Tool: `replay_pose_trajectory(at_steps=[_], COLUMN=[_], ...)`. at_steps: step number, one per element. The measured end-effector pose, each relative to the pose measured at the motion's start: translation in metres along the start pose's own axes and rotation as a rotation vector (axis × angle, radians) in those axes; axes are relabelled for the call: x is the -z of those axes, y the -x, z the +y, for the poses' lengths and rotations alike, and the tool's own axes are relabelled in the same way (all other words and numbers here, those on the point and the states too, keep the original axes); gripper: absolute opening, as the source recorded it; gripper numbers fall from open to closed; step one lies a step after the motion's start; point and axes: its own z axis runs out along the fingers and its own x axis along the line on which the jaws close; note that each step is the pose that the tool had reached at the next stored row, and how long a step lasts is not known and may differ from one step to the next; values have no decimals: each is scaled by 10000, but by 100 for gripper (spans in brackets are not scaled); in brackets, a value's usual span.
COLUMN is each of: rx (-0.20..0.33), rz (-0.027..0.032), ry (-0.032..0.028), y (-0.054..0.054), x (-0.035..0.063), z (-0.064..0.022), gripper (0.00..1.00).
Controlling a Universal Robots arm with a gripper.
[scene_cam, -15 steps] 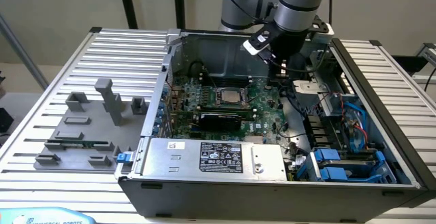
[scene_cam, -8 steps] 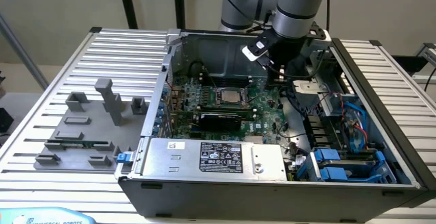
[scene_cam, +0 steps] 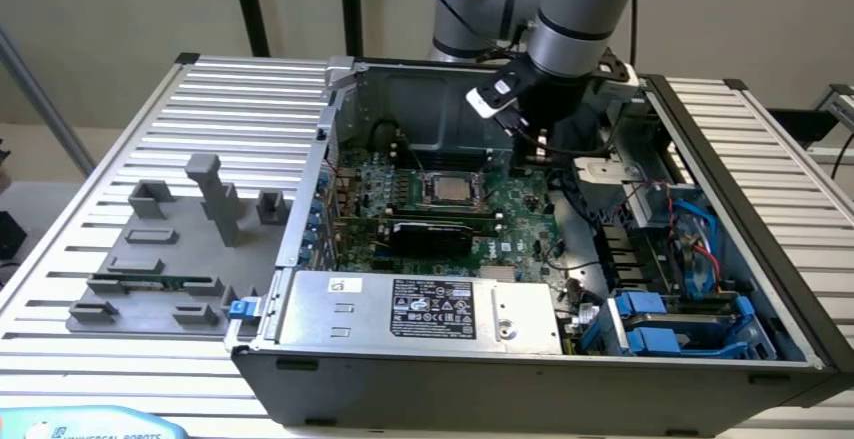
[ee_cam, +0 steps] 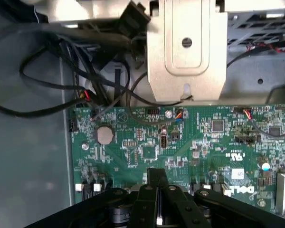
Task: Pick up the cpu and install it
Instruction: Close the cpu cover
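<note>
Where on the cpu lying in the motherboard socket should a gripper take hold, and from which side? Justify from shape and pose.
Probably its two opposite thin edges, coming straight down from above. The cpu lies flat, silvery top up, low on the motherboard, and the case walls stand around it, so a sideways approach looks blocked.

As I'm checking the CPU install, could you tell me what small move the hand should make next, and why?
Probably a short lift straight up. The cpu appears to sit in its socket on the motherboard, while the hand is shut with nothing visible in it, low over the board with black cables close by.
</note>
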Motion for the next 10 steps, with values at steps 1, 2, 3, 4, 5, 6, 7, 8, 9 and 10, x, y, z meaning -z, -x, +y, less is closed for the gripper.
replay_pose_trajectory(at_steps=[1,2,3,4,5,6,7,8,9,10], rx=[-8,-14,-24,-31,-37,-43,-49,-55,-61,-66], rz=[-6,-10,-17,-22,-27,-32,-36,-40,-45,-48], ry=[-104,-200,-340,-431,-513,-600,-686,-776,-851,-929], y=[1,2,4,6,7,8,9,11,12,14], x=[-1,-2,-5,-6,-7,-9,-11,-12,-14,-17], z=[-19,-39,-75,-99,-120,-142,-163,-187,-210,-235], gripper=[11,11,11,11,11,11,11,11,11,11])
